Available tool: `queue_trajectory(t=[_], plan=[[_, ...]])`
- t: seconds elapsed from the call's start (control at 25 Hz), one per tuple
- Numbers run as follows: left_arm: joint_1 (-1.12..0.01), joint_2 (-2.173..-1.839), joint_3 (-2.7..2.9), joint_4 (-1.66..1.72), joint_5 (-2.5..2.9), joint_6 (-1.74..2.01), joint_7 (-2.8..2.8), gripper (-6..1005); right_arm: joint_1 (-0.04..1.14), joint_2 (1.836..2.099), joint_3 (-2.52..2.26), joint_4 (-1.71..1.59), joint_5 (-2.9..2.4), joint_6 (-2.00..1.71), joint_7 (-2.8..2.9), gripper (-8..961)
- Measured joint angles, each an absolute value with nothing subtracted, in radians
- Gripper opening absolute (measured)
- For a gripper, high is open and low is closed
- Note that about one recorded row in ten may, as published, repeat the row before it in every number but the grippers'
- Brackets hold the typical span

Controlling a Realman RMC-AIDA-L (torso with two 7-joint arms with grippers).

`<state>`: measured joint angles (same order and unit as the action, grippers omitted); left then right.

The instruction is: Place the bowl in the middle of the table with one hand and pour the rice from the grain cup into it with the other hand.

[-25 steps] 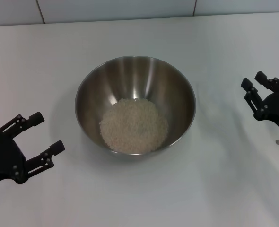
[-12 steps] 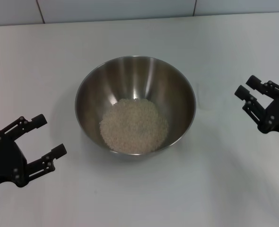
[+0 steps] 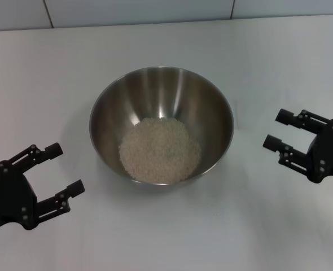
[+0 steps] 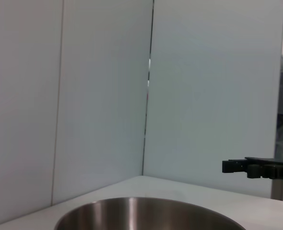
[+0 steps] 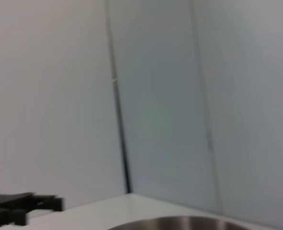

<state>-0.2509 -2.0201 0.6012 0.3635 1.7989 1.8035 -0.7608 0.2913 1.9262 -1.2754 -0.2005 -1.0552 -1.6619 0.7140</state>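
**Rice in the bowl, both arms standing off**

The bowl (image 3: 161, 125) sits near the middle of the white worktop (image 3: 166, 45), upright, with the rice (image 3: 160, 150) lying as a pale heap in its bottom, spread slightly toward the near side. No grain cup shows in any view, so where it stands cannot be told.

The left gripper (image 3: 47, 178) hangs at the near left, its jaws apart and empty, pointing right and slightly far, toward the bowl's near-left wall. The right gripper (image 3: 285, 135) hangs at the right, level with the bowl's near half, its jaws likewise apart and empty, pointing left at the bowl. Neither touches the rim; a strip of bare worktop lies between each and the steel wall.

From the left wrist view, the bowl's rim curves across the foreground with the right gripper (image 4: 256, 168) visible beyond it on the other side; the right wrist view gives the mirror of that, rim in front and the left gripper (image 5: 24, 207) beyond.

The relation that matters: the bowl lies directly between the two sets of jaws, and being round has no long axis to favour either side. The right gripper looks the nearer of the two, though only slightly. The rice is already inside and the jaws are empty, and both arms are moving in toward the bowl.
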Motion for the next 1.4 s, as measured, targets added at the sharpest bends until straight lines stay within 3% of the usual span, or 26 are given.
queue_trajectory(t=[0.12,0.56,1.4], plan=[[-0.254,-2.019,0.601,0.364,1.807,1.804,-0.761,810,0.308,1.917,-1.275,-0.23,-1.112,-1.661,0.757,592],[-0.308,-1.992,0.601,0.379,1.874,1.826,-0.81,810,0.359,1.901,-1.279,-0.249,-1.203,-1.64,0.799,593],[-0.33,-1.985,0.601,0.428,1.9,1.845,-0.856,810,0.408,1.897,-1.272,-0.27,-1.302,-1.624,0.835,593]])
